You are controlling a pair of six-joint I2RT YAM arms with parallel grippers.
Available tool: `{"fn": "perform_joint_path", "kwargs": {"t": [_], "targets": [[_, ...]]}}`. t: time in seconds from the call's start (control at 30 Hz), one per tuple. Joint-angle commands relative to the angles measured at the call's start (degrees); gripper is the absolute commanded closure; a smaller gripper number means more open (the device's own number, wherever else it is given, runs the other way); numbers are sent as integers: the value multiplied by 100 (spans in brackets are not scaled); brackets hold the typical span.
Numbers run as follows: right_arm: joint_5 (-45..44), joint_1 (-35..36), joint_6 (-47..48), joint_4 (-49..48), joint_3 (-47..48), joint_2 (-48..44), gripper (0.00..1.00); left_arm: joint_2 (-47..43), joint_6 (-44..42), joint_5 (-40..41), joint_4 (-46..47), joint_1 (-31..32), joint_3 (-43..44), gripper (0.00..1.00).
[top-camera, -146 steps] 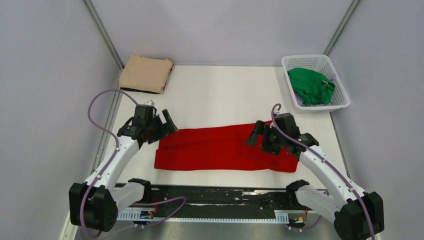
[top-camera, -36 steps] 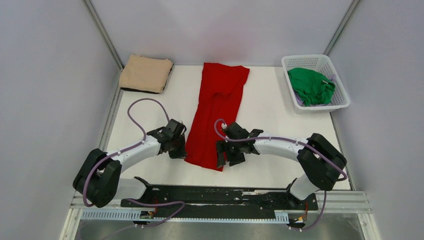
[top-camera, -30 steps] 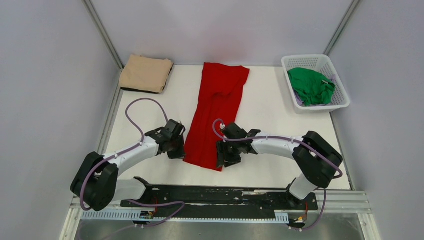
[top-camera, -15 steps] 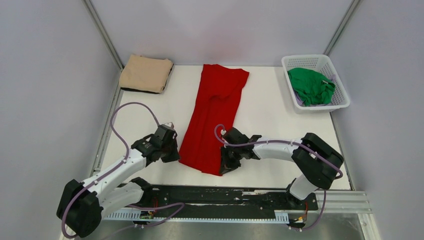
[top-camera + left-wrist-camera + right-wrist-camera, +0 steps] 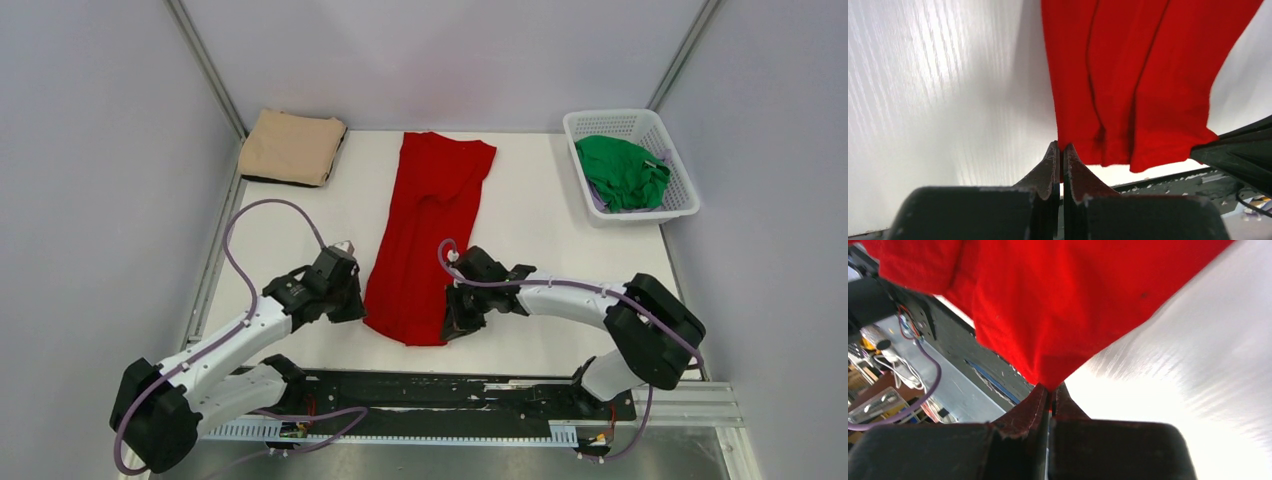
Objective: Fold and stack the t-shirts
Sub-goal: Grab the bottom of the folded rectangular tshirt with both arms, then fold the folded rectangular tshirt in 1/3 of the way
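The red t-shirt [image 5: 425, 240] is laid as a long strip from the table's [image 5: 560, 220] far edge toward its near edge. Its near corners are pinched: the left gripper [image 5: 358, 316] is clenched on one, the right gripper [image 5: 448, 334] on the other. Both corners should be lifted level and carried together toward the far hem.

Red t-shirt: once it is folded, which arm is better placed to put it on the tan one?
Probably left: the tan t-shirt lies folded at the far left, on the side of the left gripper, which grips the red t-shirt.

Bright red t-shirt [image 5: 430, 230], tan t-shirt [image 5: 292, 146], green t-shirt [image 5: 622, 172], white lattice basket [image 5: 610, 121]
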State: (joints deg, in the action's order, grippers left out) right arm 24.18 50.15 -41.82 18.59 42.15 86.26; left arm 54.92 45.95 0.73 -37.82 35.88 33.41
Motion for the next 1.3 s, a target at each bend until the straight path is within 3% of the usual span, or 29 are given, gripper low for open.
{"fn": "perform_joint_path", "kwargs": {"t": [0.0,0.23,0.77,1.27], "targets": [[88,-383,224,71,460,-233,100,273,49,375,674,7,529,100],[262,-1185,613,246,1154,52,100,1557,-473,584,1222,-187,1578,100],[237,-2623,957,574,3043,1590,100,4347,-1500,625,1211,-927,4235,100],[517,-3219,860,599,3902,2548,98,5750,-1965,330,1004,-1209,5632,100]]}}
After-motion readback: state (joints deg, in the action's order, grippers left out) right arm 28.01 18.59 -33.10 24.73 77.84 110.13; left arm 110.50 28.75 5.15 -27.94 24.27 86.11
